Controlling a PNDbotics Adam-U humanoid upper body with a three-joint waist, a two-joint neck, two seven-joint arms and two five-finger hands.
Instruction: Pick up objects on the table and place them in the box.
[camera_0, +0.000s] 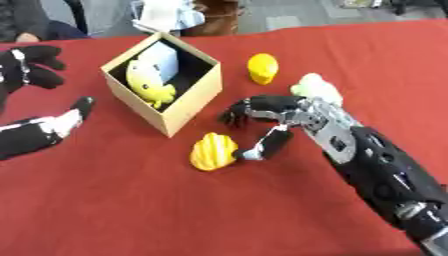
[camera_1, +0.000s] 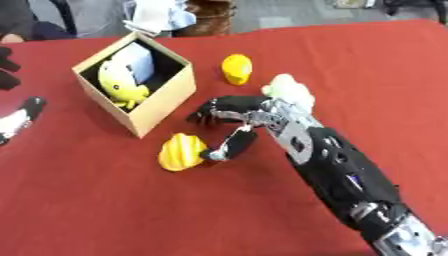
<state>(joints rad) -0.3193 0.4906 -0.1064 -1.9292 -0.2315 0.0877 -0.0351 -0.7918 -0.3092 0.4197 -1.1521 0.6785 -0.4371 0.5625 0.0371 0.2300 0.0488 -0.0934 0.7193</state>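
A red cloth-covered table (camera_0: 131, 210) with a soft, matte surface fills most of both views. The robot's right arm, black and glossy with silver joints, reaches in from the lower right, and its right hand (camera_0: 278, 116) hangs just above the cloth with the fingers curled downward and the thumb stretched toward a ribbed yellow shell-shaped toy (camera_0: 213, 151); the thumb tip touches or nearly touches that toy's side, but the hand has closed around nothing. To the left of the hand stands an open square box of plain tan cardboard (camera_0: 188, 102), dark inside, set cornerwise to the camera. Inside it lie a yellow soft toy with small dangling limbs (camera_0: 149, 82) and a pale blue-white boxy block (camera_0: 162, 60) leaning against the far wall. The left hand (camera_0: 26, 67), black and padded-looking, shows at the left edge with its fingers relaxed and spread, holding nothing, well apart from the box. Behind the right hand sits a pale cream lumpy object (camera_0: 317, 86), and farther back a smooth rounded yellow object (camera_0: 262, 68) stands on the cloth near the box.
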